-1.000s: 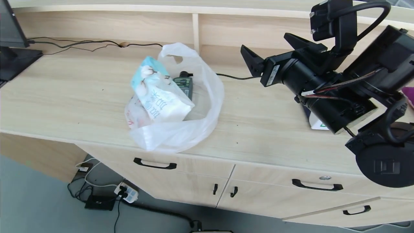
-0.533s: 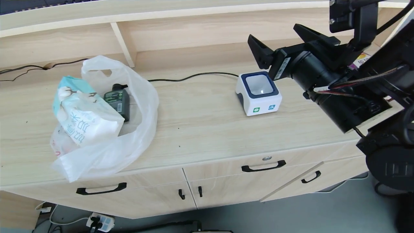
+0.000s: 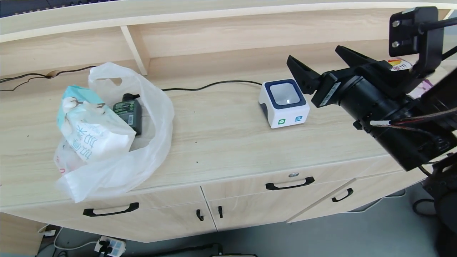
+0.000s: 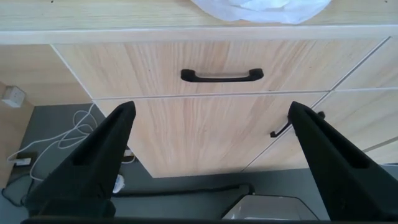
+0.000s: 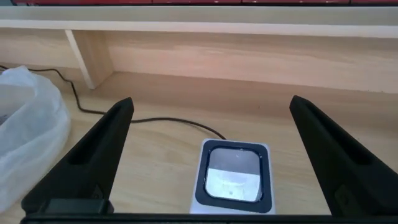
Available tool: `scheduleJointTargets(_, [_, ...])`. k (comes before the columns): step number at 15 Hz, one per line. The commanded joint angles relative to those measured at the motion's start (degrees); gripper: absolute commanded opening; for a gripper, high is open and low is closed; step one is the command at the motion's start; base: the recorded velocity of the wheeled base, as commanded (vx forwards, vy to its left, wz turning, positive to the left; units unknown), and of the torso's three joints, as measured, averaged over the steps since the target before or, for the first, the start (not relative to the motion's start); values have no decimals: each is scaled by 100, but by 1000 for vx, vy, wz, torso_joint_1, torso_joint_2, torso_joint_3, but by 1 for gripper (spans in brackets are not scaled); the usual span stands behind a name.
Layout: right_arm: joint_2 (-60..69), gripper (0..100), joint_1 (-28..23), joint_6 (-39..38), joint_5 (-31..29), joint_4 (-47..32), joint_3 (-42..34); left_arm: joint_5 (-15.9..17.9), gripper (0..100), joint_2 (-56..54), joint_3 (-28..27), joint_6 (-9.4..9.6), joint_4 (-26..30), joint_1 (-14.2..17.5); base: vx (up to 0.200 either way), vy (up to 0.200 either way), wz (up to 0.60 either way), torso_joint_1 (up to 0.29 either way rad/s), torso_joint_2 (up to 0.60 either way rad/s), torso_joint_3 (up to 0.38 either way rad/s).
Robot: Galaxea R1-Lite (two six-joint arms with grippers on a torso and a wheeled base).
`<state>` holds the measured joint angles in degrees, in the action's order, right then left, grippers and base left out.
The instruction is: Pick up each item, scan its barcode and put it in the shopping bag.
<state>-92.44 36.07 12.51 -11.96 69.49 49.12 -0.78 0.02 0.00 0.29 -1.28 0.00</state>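
Note:
The white plastic shopping bag (image 3: 150, 142) lies open on the left of the wooden counter (image 3: 228, 142). Inside it are a blue-and-white tissue pack (image 3: 89, 128) and a dark bottle (image 3: 128, 112). A white cube scanner (image 3: 284, 103) with a blue-rimmed window stands right of centre. My right gripper (image 3: 325, 66) hovers open and holds nothing, just right of the scanner and above it. Its wrist view looks down on the scanner (image 5: 233, 177) between the spread fingers, with the bag (image 5: 28, 124) off to one side. My left gripper (image 4: 211, 109) is open and holds nothing, below the counter edge, facing a drawer handle (image 4: 222, 76).
A black cable (image 3: 214, 85) runs from the scanner along the back of the counter. A raised shelf with an upright divider (image 3: 135, 50) backs the counter. Colourful packets (image 3: 400, 65) show behind my right arm. Drawers with black handles (image 3: 290, 184) sit below the counter.
The head camera swung right early on, so the bag sits further left and the scanner is in view. Since then my right gripper has drifted right and slightly down, off the scanner.

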Motion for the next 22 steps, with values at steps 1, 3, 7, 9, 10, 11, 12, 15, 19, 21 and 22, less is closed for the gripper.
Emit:
scheduleJointTargets(1, [174,100,-4,41,-17,4,-104,-1,100,-2,0,15,5,0,0,-200,0,-12,2,12])
scheduleJointTargets(3, [288,100,-4,217,-43,4,-385,-1,100,-2,0,15,5,0,0,-200,0,10,2,-2])
scheduleJointTargets(7, [394,100,-56,129,-61,4,-728,-1,100,-2,0,6,5,0,0,-200,150,4,4,2])
scheduleJointTargets(9, [376,100,-56,129,-43,-14,-693,-1,100,-2,0,-3,5,0,0,-200,600,2,5,5])
scheduleJointTargets(10, [376,100,-56,129,-43,-14,-702,-10,100,-2,0,6,5,0,0,-200,600,2,-2,-7])
scheduleJointTargets(11, [385,100,-56,129,-43,-14,-728,-1,100,-2,0,-3,5,0,0,-200,600,-2,2,2])
scheduleJointTargets(12, [394,100,-56,129,-52,-14,-710,-10,100,-2,0,-12,5,0,0,0,0,0,0,0])
scheduleJointTargets(15, [402,100,-56,129,-43,-14,-658,-1,100,-2,0,-12,5,0,0,0,0,0,0,0])
scheduleJointTargets(19, [411,100,-56,129,1,-14,-640,-1,100,-2,0,-12,-4,0,0,0,0,0,0,0])
scheduleJointTargets(21, [411,100,-56,147,-8,-5,-614,-10,100,-2,0,-12,-4,0,0,0,0,0,0,0])
scheduleJointTargets(22, [420,100,-48,173,-26,4,-587,-10,100,-2,0,-12,-4,0,0,0,0,0,0,0])
